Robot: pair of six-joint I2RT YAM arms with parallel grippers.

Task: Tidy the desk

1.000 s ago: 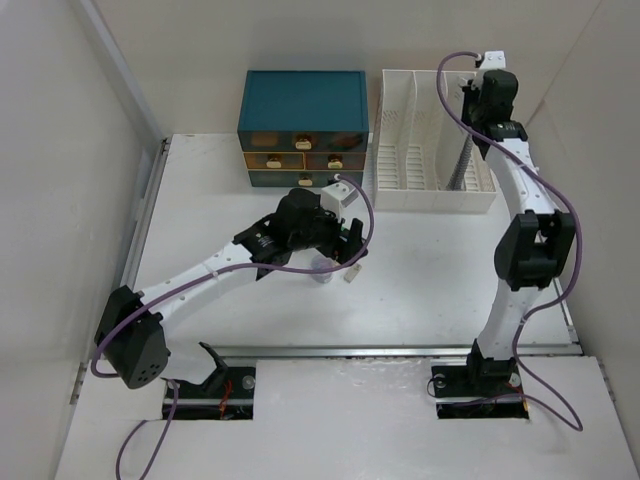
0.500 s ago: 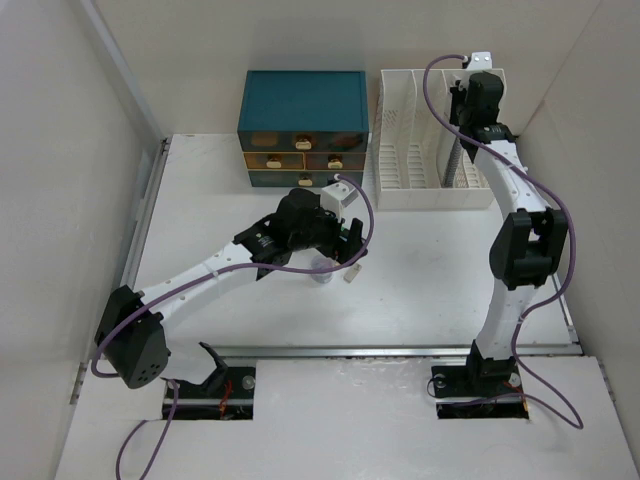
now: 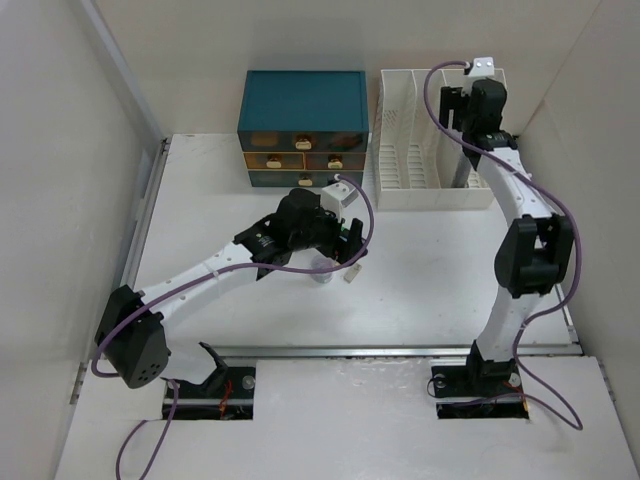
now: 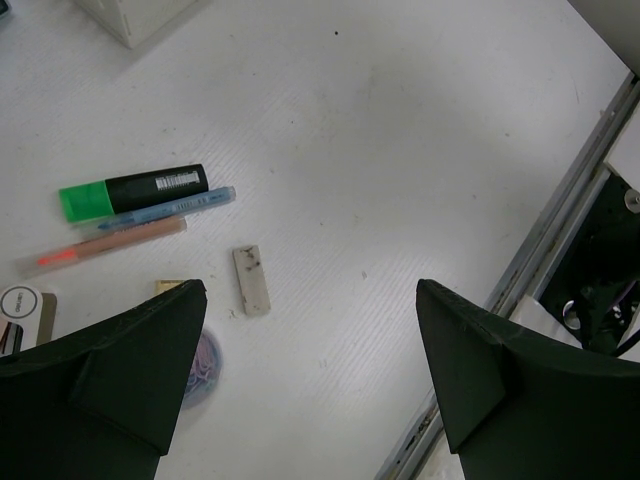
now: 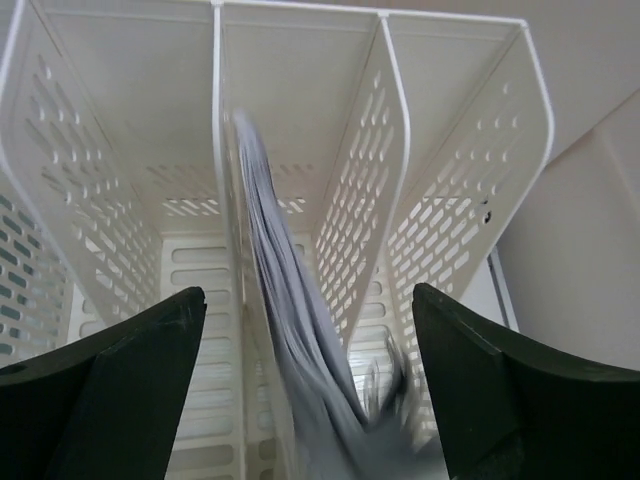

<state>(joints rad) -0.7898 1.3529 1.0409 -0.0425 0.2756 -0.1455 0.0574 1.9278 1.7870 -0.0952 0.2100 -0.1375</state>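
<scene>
The desk point(image 3: 430, 260) is a wide white tabletop. Low over its middle hangs my left gripper point(image 3: 342, 258), and the left wrist view shows it point(image 4: 310, 340) open with nothing between the fingers. Below it lie a green highlighter point(image 4: 130, 190), a blue pen point(image 4: 170, 208), an orange pen point(image 4: 105, 243), a small white block point(image 4: 251, 281) and a dish of purple clips point(image 4: 205, 355). My right gripper point(image 5: 310, 340) stands open above the white file rack point(image 3: 410, 150). A grey, blurred sheaf point(image 5: 290, 330) leans in the rack's middle slot, apart from both fingers.
A teal drawer box point(image 3: 302, 100) stands at the back, left of the file rack. A metal rail point(image 3: 400, 350) runs along the desk's near edge, and another runs down its left side. Walls close in on the left, back and right.
My right gripper has opened and let go of the grey sheaf, which now sits in the rack slot. Its wrist shifted slightly left. The left arm has not moved.
</scene>
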